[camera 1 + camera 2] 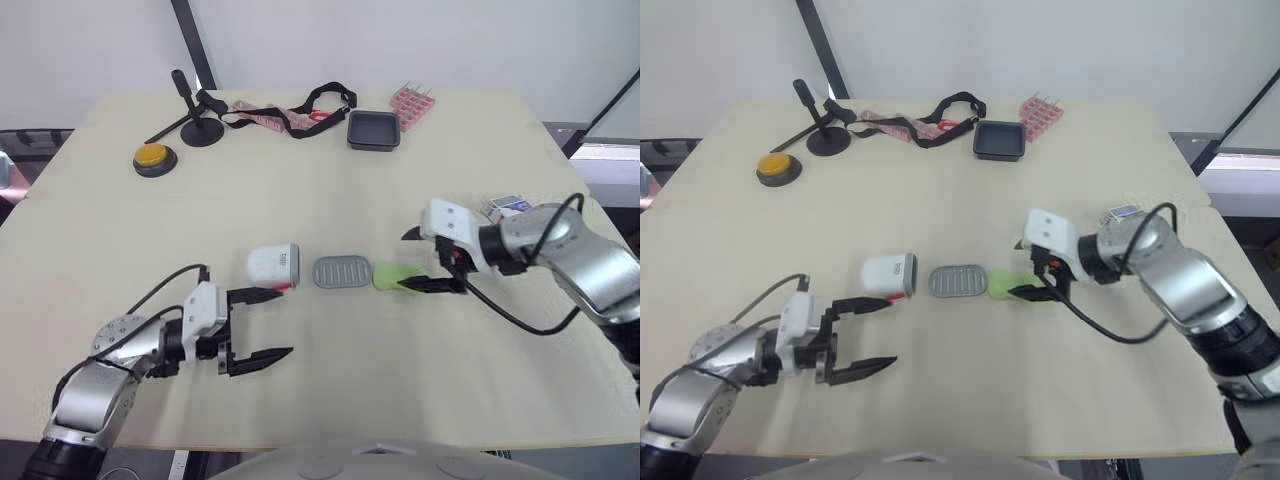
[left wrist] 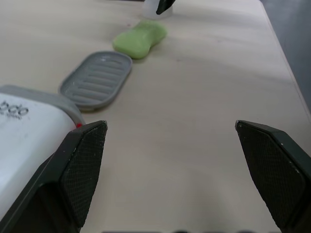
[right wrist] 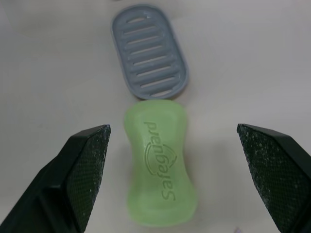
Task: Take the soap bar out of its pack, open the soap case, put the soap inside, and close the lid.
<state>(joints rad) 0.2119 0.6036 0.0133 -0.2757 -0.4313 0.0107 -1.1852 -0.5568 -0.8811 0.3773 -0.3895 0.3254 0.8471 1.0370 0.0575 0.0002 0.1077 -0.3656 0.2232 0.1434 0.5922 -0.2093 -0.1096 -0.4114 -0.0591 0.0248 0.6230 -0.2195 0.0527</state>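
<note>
Straddling soap (image 3: 160, 165), apparently untouched: right gripper (image 1: 406, 262)

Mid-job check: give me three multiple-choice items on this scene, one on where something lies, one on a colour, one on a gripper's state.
1. Where does the grey ribbed tray lie?
A) between the white case and the soap bar
B) on top of the soap bar
C) under the white case

2. What colour is the soap bar?
A) white
B) green
C) pink

3. How is the right gripper?
A) shut on the soap bar
B) open, soap bar ungripped
C) shut on the grey ribbed tray

Answers: 1 A, the three lie in a row. 2 B, it lies bare and green. 3 B, its fingers stand wide apart.
</note>
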